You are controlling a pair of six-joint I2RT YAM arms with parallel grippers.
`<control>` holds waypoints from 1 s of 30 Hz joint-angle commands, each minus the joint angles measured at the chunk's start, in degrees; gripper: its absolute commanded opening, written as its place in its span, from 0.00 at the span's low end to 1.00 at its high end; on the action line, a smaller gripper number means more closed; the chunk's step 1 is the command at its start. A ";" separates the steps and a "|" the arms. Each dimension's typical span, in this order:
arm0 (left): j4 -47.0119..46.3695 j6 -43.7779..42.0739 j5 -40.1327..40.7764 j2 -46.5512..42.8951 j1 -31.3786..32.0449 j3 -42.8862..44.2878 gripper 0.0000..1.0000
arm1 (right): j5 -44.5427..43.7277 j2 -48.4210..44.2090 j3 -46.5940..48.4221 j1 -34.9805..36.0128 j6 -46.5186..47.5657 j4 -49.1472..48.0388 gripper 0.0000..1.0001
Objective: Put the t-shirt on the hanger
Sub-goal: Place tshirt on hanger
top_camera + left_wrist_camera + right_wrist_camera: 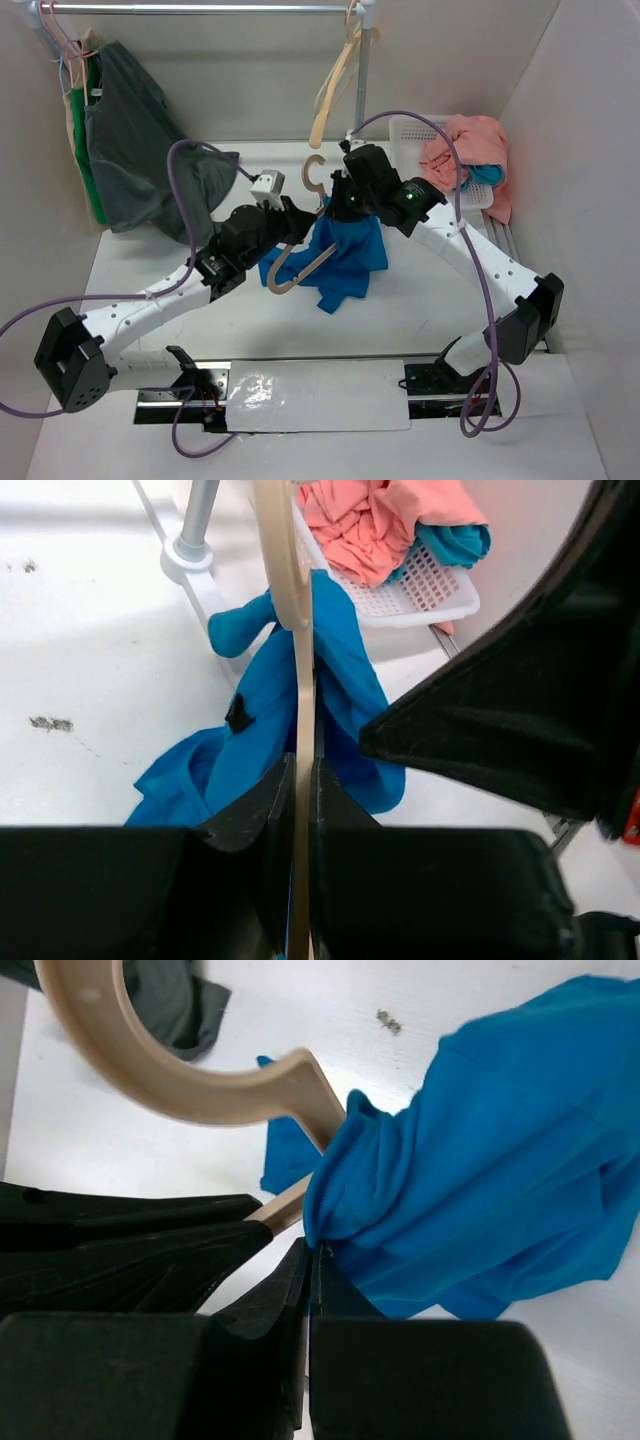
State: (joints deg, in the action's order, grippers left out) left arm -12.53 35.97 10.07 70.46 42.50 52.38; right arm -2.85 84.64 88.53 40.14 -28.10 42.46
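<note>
White plastic lattice basket (405, 130), upper right of the surface (130, 255): holds a crumpled salmon-pink cloth (470, 145) and a teal cloth (483, 175).
Royal-blue cloth t-shirt (350, 255), centre: bunched, draped against the brownish-tan triangular hanger (300, 272).
Left jaws: narrow, clamping the hanger's bar.
Right jaws: closed, pinching the t-shirt's edge.

Each arm is built of white shells dotted with small holes, joined by black housings. The left arm (150, 300) has a blocky black base (72, 358), and the right arm (480, 262) has a like one. A purple-grey cable (171, 170) loops off the left arm, another off the right. Green lights (408, 197) glow on the right wrist. The left gripper (303, 780) and right gripper (308, 1260) have matt black, wedge-shaped fingers. A red patch (631, 820), perhaps a label, shows beside the left one.
</note>
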 commanded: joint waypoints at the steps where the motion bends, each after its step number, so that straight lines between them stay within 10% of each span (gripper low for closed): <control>1: -15.84 -6.86 0.22 -4.71 0.21 -3.86 0.00 | 2.76 -3.17 -0.29 1.34 -0.99 -2.64 0.00; 10: -28.51 -14.87 -4.79 -13.67 0.21 -13.97 0.00 | 5.31 -4.75 0.93 3.54 0.76 -2.64 0.04; 14: -31.40 -18.11 -5.58 -22.34 0.21 -18.09 0.00 | 5.41 -3.61 5.92 3.54 4.27 5.49 0.52; 17: -31.41 -20.40 -6.10 -24.65 0.21 -18.81 0.00 | 3.21 -4.74 7.70 4.07 4.28 6.75 0.65; 30: -27.72 -24.01 -5.93 -34.16 0.21 -21.53 0.00 | 2.06 -9.23 11.49 1.00 -7.23 0.53 0.70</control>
State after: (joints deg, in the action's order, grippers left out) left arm -33.74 14.70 3.14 38.20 42.50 30.59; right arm -0.64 77.03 99.09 42.22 -31.35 46.30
